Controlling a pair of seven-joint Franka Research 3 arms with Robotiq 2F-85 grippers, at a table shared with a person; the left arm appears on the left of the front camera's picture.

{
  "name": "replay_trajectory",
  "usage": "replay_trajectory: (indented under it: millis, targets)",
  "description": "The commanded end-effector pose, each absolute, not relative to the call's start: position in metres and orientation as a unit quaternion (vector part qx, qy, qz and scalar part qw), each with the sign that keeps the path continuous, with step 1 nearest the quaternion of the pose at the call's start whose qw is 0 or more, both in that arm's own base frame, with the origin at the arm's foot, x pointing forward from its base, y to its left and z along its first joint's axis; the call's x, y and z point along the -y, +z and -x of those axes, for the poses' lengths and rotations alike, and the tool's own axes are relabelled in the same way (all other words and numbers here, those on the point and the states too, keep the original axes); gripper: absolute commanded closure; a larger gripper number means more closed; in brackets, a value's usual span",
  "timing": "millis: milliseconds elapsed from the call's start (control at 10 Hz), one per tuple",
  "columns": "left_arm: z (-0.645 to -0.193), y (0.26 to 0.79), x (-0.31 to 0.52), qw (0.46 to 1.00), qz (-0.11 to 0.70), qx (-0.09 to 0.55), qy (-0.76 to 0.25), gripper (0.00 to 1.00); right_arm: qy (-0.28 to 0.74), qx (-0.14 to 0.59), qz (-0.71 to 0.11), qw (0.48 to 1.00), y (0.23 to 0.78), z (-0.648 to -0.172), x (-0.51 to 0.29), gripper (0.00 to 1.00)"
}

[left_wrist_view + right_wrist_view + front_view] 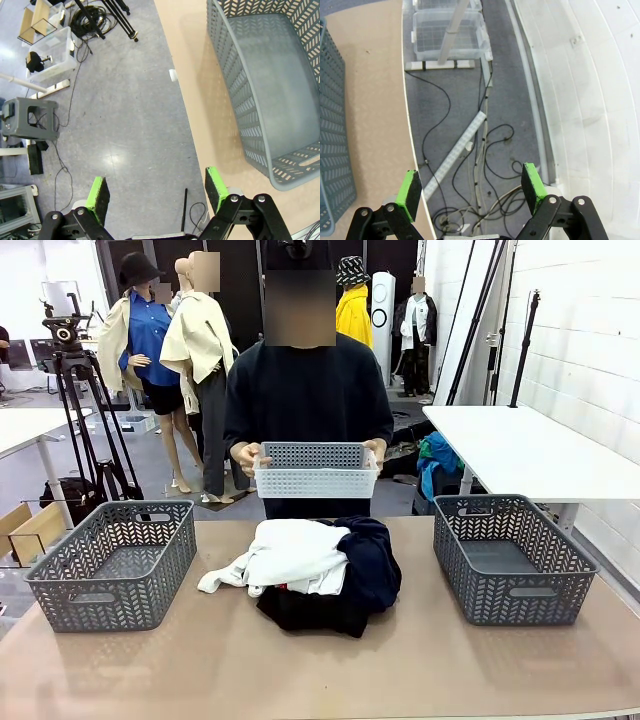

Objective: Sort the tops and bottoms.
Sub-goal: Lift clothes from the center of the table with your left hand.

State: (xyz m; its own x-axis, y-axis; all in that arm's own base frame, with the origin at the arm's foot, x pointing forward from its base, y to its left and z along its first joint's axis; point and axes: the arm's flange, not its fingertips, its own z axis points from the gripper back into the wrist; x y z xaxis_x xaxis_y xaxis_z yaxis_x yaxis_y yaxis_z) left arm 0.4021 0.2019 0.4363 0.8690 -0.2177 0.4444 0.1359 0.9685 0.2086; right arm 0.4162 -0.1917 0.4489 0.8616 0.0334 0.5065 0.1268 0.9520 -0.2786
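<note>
A heap of clothes lies at the middle of the brown table (330, 670) in the front view. The white tops (292, 555) sit on its left side, a sleeve trailing left. The dark bottoms lie under and right of them: navy cloth (372, 560) and black cloth (305, 610). My left gripper (157, 192) hangs open over the floor beside the table's left edge, nothing between its green pads. My right gripper (472, 190) is open too, above the table's right edge and the floor.
A grey basket (115, 565) stands at the table's left and another (512, 558) at the right; both look empty. Across the table a person holds a small white basket (315, 470) in both hands. Cables and clear bins (447, 30) lie on the floor.
</note>
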Motion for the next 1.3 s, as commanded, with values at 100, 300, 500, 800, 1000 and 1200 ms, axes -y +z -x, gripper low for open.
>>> replay_trajectory:
  millis: [100,300,500,800,1000,1200]
  targets:
    - [-0.4018,0.4367,-0.2026,0.963,-0.094,0.237,-0.085,0.0,-0.023,0.26,0.154,0.953,0.4487,-0.4174,0.1918,0.0]
    - [-0.4018,0.4367,-0.2026,0.963,-0.094,0.237,-0.085,0.0,-0.023,0.26,0.154,0.953,0.4487,-0.4174,0.1918,0.0]
    - [-0.4018,0.4367,-0.2026,0.963,-0.094,0.237,-0.085,0.0,-0.023,0.26,0.154,0.953,0.4487,-0.4174,0.1918,0.0]
    - [-0.4018,0.4367,-0.2026,0.963,-0.094,0.237,-0.085,0.0,-0.023,0.26,0.154,0.953,0.4487,-0.4174,0.1918,0.0]
    - [-0.4018,0.4367,-0.2026,0.963,-0.094,0.237,-0.085,0.0,-0.023,0.26,0.154,0.953,0.4487,-0.4174,0.1918,0.0]
    - [-0.4018,0.4367,-0.2026,0.963,-0.094,0.237,-0.085,0.0,-0.023,0.26,0.154,0.953,0.4487,-0.4174,0.1918,0.0]
